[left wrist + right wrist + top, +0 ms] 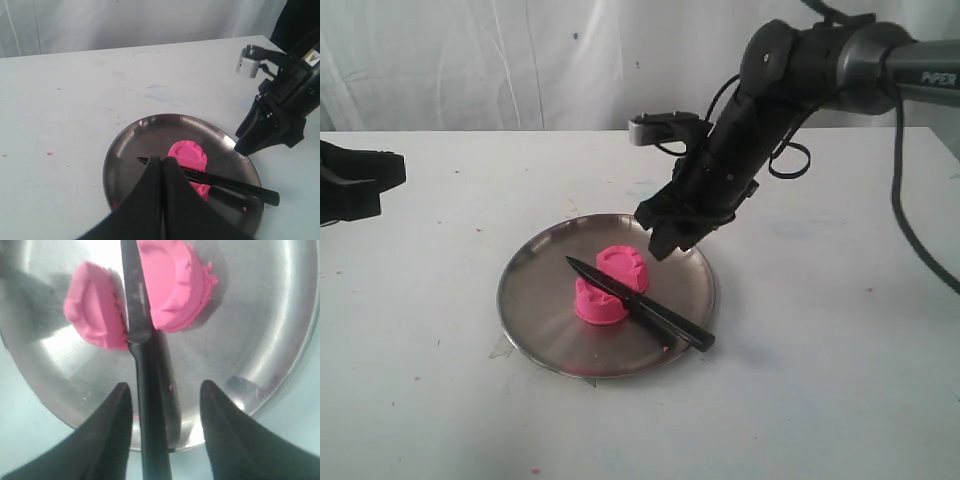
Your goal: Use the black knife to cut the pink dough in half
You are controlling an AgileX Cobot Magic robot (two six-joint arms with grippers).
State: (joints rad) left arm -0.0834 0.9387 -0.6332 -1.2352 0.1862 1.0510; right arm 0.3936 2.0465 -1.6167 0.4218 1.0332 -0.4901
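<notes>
1. White table [840,400], pale backdrop; steel plate [535,310] at centre.
2. Pink dough [135,300] lies on the plate in two pieces; black knife [145,365] rests between them.
3. Right gripper [165,405] open, raised clear of the handle; left gripper [162,185] closed, empty.
4. Risk: regripping may drag the blade, smearing the halves.

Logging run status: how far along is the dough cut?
Done: the pink dough lies in two pieces on the plate, the black knife resting between them. In hand: nothing; the right end effector is open, its fingers raised clear of the handle. The left end effector is shut, away from the plate. Left: seemingly only retracting.
</notes>
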